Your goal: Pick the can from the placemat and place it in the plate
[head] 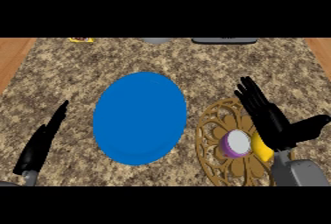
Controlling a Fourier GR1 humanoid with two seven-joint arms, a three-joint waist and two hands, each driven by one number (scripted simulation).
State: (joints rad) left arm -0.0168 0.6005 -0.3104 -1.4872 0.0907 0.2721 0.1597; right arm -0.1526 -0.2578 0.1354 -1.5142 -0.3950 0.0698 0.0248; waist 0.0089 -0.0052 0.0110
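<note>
Reaching stage: right hand (271, 120) open just beside the can (237, 143) on the placemat (216, 127). Next, closing round it, then carrying left to the plate (139, 118). Left hand (40, 142) resting open.

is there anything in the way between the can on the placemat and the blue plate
Nothing visible. The can stands on the placemat, right of the blue plate, with only bare mat and counter between them. The yellow thing lies on the can's far side, under the open right hand.

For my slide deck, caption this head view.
Open right hand beside the purple can on the placemat; blue plate waits empty.
</note>
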